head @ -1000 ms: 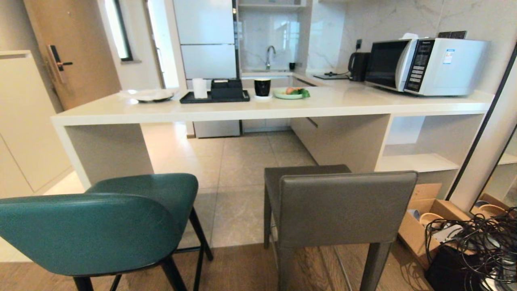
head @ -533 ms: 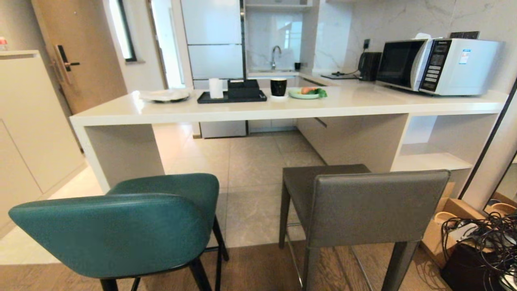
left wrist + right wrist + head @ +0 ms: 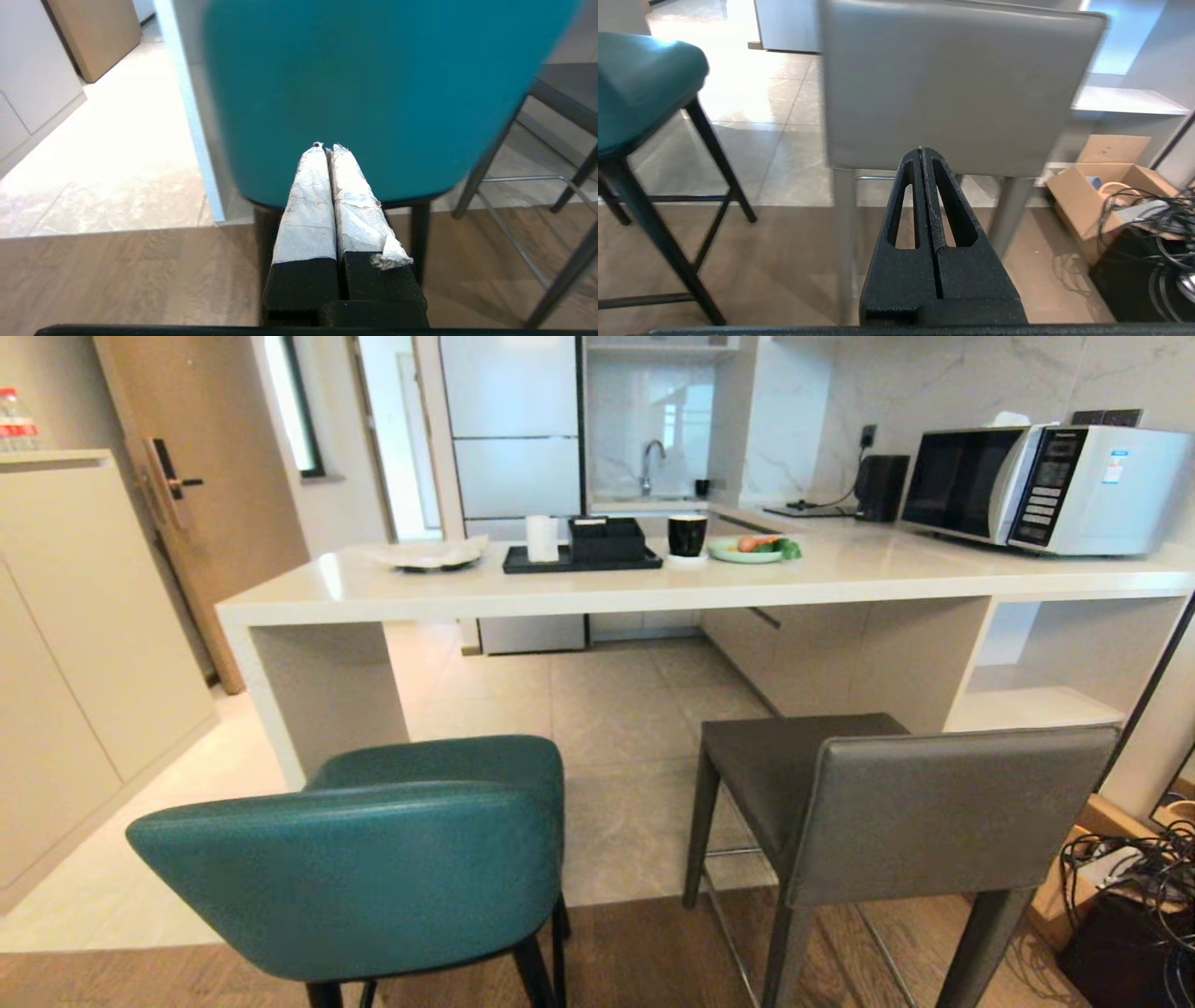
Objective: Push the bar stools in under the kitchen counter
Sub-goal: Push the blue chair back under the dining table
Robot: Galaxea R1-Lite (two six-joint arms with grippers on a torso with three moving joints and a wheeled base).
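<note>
While both stools stand out from the long white counter (image 3: pixel 747 586), the teal stool (image 3: pixel 373 868) is on the left and the grey stool (image 3: pixel 896 812) on the right. Half the floor is pale tile (image 3: pixel 625 728), half brown wood (image 3: pixel 644 961). A microwave (image 3: pixel 1046 490), tray (image 3: pixel 579 560) and plate (image 3: pixel 747 553) sit on top. The left end effector (image 3: pixel 325 148) is clenched empty behind the teal back. The right end effector (image 3: pixel 921 151) is clenched empty behind the grey back.

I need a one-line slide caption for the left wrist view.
Left hand, shut, pointing at the back of the teal bar stool, with the kitchen counter's end panel beyond.
</note>
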